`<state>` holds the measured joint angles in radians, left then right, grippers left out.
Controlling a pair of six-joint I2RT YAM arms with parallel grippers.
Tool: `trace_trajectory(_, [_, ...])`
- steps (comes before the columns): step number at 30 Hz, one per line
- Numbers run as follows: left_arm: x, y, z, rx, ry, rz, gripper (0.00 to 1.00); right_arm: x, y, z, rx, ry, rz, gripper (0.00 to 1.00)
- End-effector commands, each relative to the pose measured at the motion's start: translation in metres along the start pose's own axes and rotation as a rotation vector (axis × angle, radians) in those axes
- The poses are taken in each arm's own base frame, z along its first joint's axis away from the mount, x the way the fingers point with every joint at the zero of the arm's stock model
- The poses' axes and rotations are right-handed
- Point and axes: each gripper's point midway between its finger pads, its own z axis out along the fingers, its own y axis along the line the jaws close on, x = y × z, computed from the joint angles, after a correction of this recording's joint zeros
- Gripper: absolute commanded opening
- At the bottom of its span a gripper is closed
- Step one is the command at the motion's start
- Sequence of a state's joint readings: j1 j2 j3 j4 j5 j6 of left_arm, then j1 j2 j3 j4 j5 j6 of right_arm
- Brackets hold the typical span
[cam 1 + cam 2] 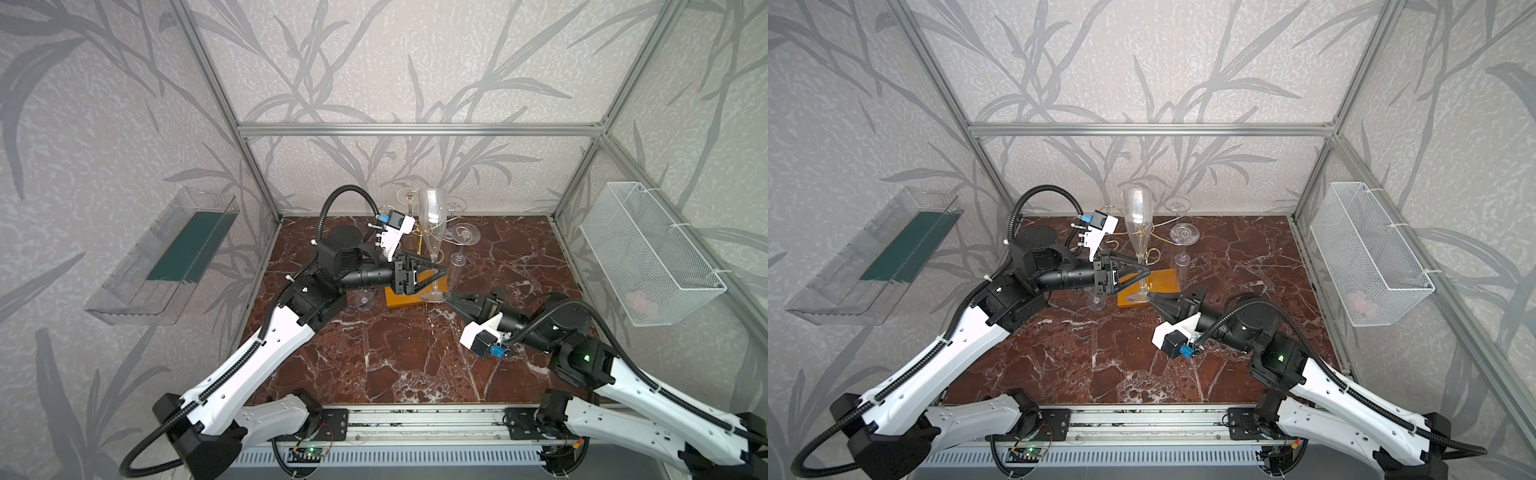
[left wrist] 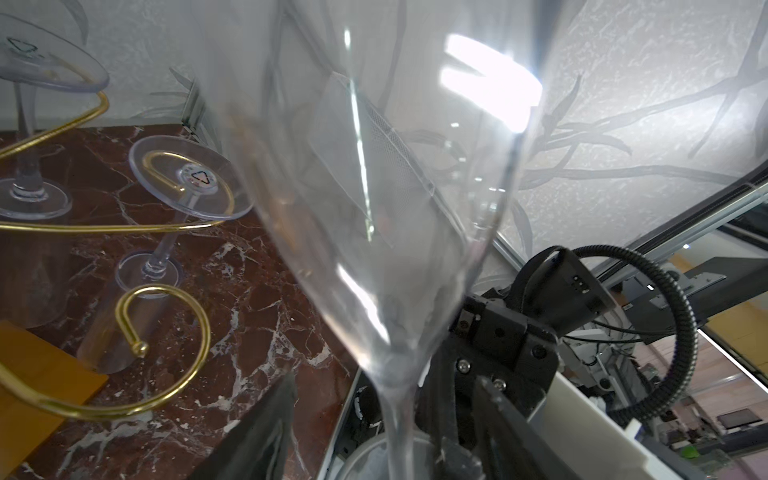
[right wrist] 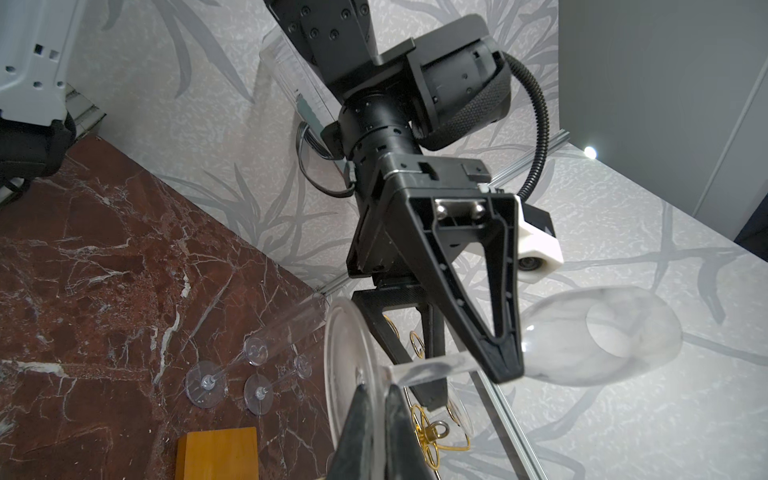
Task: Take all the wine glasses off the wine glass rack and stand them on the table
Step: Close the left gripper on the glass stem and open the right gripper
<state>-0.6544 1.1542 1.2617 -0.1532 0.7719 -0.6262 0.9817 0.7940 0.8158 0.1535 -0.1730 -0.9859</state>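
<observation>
A clear wine glass (image 1: 432,216), a tall flute, stands upright with its bowl on top and its long axis vertical. It is off the curled arms of the wine glass rack (image 1: 399,300) and well above that rack's orange base. Its foot (image 3: 336,353) sits at the very tip of the right gripper (image 1: 449,297). That gripper's fingertips (image 3: 361,432) are pinched tight on the foot's edge, so the whole glass rises above it. The left gripper (image 1: 440,272) meets the glass from the side, higher up. The stem (image 3: 424,370) passes between its fingers (image 3: 478,316), which stand partly apart, one to each side, with no firm squeeze visible. Both grippers are at the glass, but only the right one appears to carry it. The left forearm lies level, wrist stretched toward the glass. The right arm is held high over the marble tabletop (image 1: 374,357), pointing at the foot. Other glasses (image 2: 191,178) hang upside down on the rack beyond the left gripper. The next move likely depends on the left jaws closing squarely on that vertical stem.
</observation>
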Motion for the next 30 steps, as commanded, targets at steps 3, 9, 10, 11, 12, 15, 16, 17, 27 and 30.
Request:
trace_trajectory(3, [-0.006,-0.015,0.003,0.069,-0.015,0.012,0.49,-0.011,-0.027,0.000,0.133,-0.020,-0.041,0.00])
trace_trajectory(9, [-0.005,-0.015,0.002,0.068,-0.023,0.002,0.29,-0.008,-0.031,-0.001,0.168,0.001,-0.053,0.00])
trace_trajectory(10, [-0.005,-0.015,0.003,0.069,-0.022,-0.001,0.27,-0.007,-0.030,-0.001,0.166,0.003,-0.051,0.00])
trace_trajectory(11, [-0.004,-0.014,0.003,0.067,-0.022,-0.003,0.24,-0.008,-0.030,-0.001,0.164,0.002,-0.050,0.00])
trace_trajectory(12, [-0.004,-0.013,0.004,0.066,-0.021,-0.004,0.21,-0.007,-0.029,-0.001,0.158,0.003,-0.049,0.00])
trace_trajectory(15, [-0.003,-0.014,0.006,0.068,-0.020,-0.004,0.09,-0.007,-0.025,0.000,0.145,-0.003,-0.040,0.00])
trace_trajectory(16, [-0.003,-0.015,0.006,0.074,-0.021,-0.003,0.06,-0.007,-0.023,0.000,0.137,-0.003,-0.040,0.00])
trace_trajectory(17, [-0.004,-0.016,0.007,0.078,-0.021,-0.002,0.04,-0.006,-0.021,0.000,0.130,-0.003,-0.039,0.00])
trace_trajectory(27, [-0.016,-0.017,-0.004,0.041,-0.117,0.056,0.00,-0.011,-0.009,-0.013,0.049,-0.011,0.045,0.99])
trace_trajectory(30, [-0.018,-0.013,-0.013,-0.030,-0.139,0.134,0.00,-0.023,-0.023,-0.028,0.094,-0.051,0.137,0.99])
